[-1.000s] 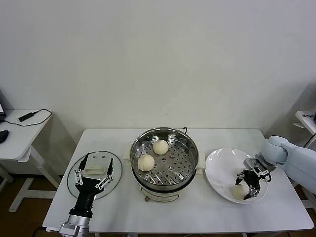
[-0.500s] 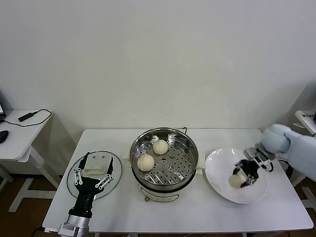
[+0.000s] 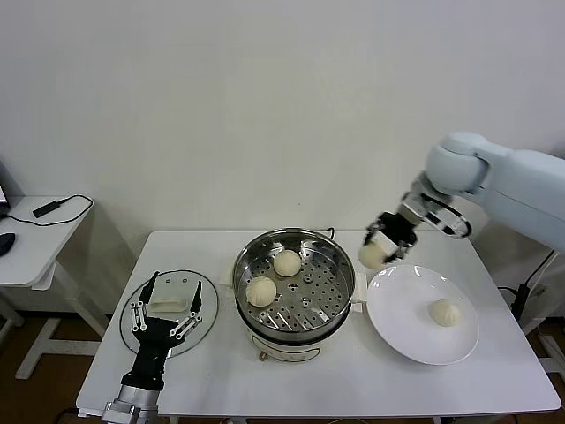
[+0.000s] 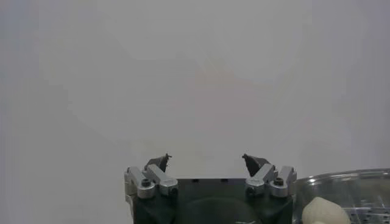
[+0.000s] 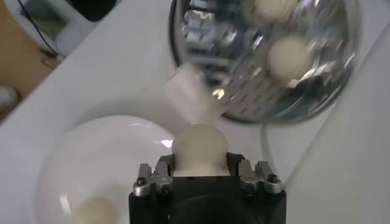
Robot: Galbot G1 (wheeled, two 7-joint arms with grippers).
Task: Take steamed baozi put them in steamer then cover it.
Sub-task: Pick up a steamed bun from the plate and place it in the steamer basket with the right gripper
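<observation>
Table: a white, flat rectangular top that carried everything else.
Steamer: a large round pot of shiny stainless steel on a cream-white base with side handles, at the middle of the table. Its perforated tray held two steamed baozi, one toward the back and one just beside it toward the front left, lying close together; the right wrist view showed the same pot from above.
Plate: a flat, round, glossy white dish to the right of the steamer, nearly touching its handle. One baozi lay on its right part.
Glass lid: a round clear disc with a white handle, flat on the table left of the steamer, partly under the left gripper.
Right gripper: raised above the table, over the gap between the steamer's right rim and the back of the plate; its fingers were pressed against a fourth baozi, pinching it clear of both containers. In the right wrist view that bun sat between the two fingers.
Left gripper: high at the left front, hovering over the glass lid with its fingers spread wide and nothing between them.
Baozi, all four: smooth, round, pale cream dough balls, far smaller than the pot.
</observation>
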